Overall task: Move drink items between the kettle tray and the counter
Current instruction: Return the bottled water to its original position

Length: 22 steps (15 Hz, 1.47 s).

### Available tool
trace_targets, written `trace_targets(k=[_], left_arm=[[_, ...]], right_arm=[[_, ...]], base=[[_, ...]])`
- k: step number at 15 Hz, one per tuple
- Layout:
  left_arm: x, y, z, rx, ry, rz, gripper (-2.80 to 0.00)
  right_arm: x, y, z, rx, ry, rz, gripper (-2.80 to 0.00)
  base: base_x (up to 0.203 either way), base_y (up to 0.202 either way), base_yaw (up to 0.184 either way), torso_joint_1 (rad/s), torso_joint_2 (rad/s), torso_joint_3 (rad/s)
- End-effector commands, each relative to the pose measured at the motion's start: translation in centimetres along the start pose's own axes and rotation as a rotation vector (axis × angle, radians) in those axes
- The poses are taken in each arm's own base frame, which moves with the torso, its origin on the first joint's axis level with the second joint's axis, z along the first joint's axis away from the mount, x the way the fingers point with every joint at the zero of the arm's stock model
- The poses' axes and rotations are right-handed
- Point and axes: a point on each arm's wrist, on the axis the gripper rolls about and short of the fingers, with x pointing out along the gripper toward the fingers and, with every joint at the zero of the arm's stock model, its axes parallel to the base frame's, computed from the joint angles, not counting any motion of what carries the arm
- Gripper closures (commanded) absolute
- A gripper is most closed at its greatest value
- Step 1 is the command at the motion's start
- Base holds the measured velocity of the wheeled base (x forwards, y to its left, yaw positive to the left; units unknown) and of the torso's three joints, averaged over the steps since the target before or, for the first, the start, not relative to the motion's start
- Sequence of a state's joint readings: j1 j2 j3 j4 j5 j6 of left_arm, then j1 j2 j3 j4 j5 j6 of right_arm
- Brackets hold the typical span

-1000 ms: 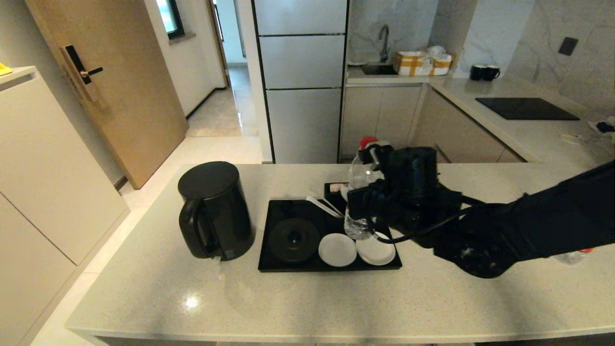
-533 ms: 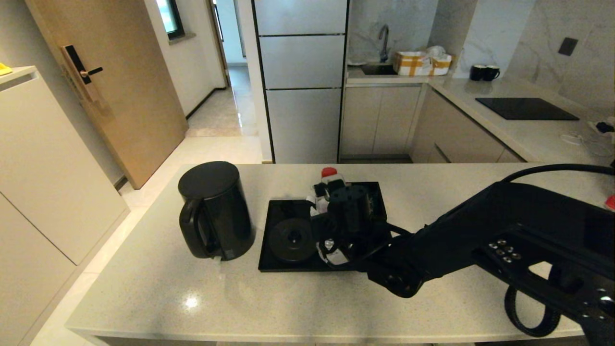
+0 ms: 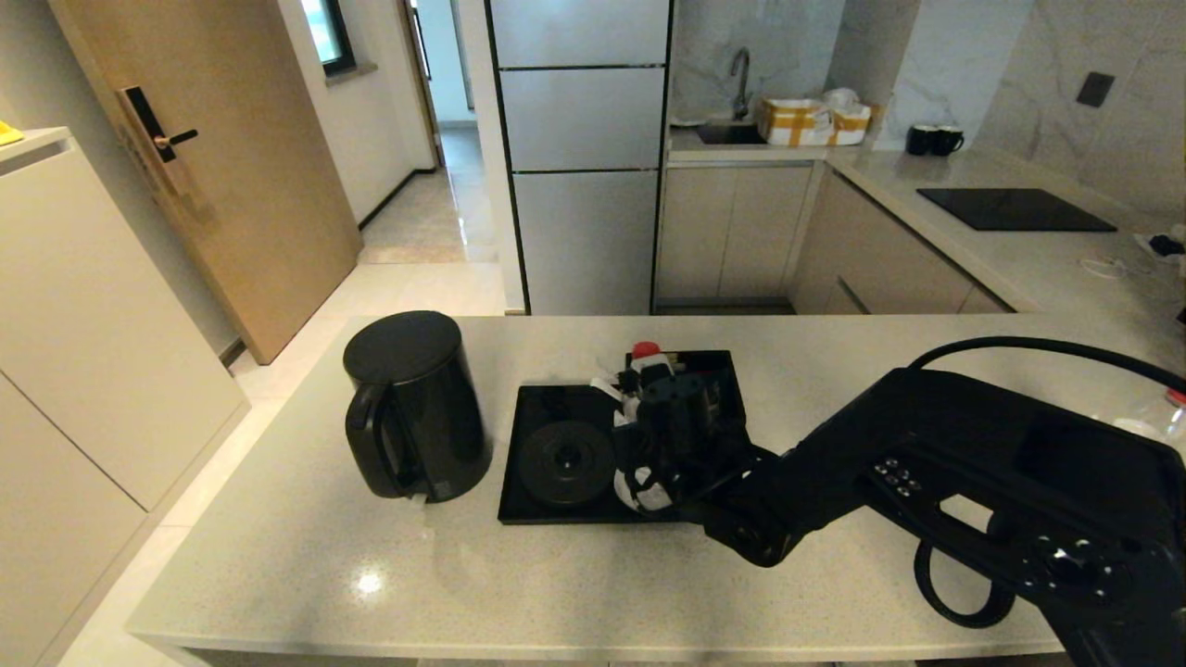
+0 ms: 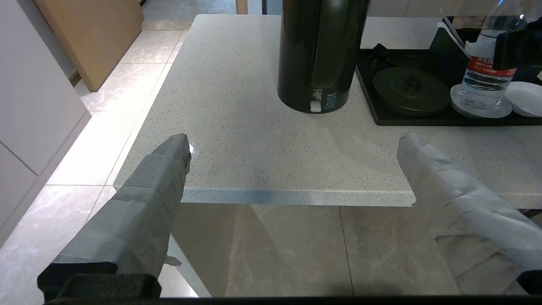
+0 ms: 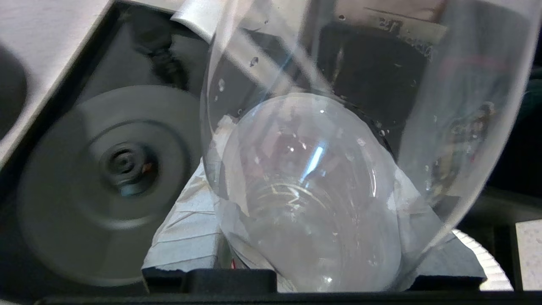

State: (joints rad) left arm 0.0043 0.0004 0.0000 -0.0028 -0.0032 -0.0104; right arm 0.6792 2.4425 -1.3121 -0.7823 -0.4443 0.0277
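1. Head view: the right gripper (image 3: 649, 435) has dropped a lot in the last second. A second back it held the bottle (image 3: 646, 357) high over the tray's (image 3: 547, 509) right side; now it's low over the tray's middle, just right of the kettle base (image 3: 565, 461), and only the red cap pokes out behind the wrist. A second bottle (image 3: 1169, 412) sits near the counter's (image 3: 371, 574) far right end. The kettle (image 3: 412, 403) stands left of the tray, same spot as before.

2. Left wrist view: the left gripper (image 4: 292, 169) hangs off the counter's near edge, fingers spread, nothing in it, parked. From here the bottle (image 4: 485, 72) stands upright with its bottom on a saucer (image 4: 459, 108) at the tray's front edge, another saucer (image 4: 527, 97) just beside it.

3. Right wrist view: the bottle (image 5: 322, 169) fills the frame, pinched between the padded fingers (image 5: 186, 241), kettle base (image 5: 106, 178) alongside.

My read: the placing is basically down, so letting go comes next. The saucer underneath could make it wobbly.
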Motion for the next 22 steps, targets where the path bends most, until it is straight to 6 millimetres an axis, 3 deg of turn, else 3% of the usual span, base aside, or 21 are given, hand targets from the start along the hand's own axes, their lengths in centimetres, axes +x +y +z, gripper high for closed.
trace_targets(k=[1, 4, 12, 17, 22], left_arm=[[0.0, 0.0, 0.0, 0.0, -0.001, 0.0, -2.8], [0.0, 0.0, 0.0, 0.0, -0.001, 0.0, -2.8], [0.0, 0.0, 0.0, 0.001, 0.004, 0.0, -2.8], [0.0, 0.0, 0.0, 0.003, 0.007, -0.001, -2.8], [0.0, 0.0, 0.0, 0.003, 0.012, 0.002, -2.8]], right_arm=[[0.7, -0.2, -0.6, 0.0, 0.007, -0.012, 0.0], [1.1, 0.0, 0.1, 0.006, -0.011, -0.014, 0.0], [0.0, -0.4, 3.4, 0.025, -0.051, -0.026, 0.0], [0.9, -0.1, 0.0, 0.014, -0.014, -0.04, 0.0], [0.8, -0.1, -0.5, 0.016, -0.014, -0.044, 0.0]], base=[[0.0, 0.0, 0.0, 0.0, 0.0, 0.0], [0.0, 0.0, 0.0, 0.0, 0.0, 0.0], [0.0, 0.0, 0.0, 0.0, 0.0, 0.0], [0.0, 0.0, 0.0, 0.0, 0.0, 0.0], [0.0, 0.0, 0.0, 0.0, 0.0, 0.0]])
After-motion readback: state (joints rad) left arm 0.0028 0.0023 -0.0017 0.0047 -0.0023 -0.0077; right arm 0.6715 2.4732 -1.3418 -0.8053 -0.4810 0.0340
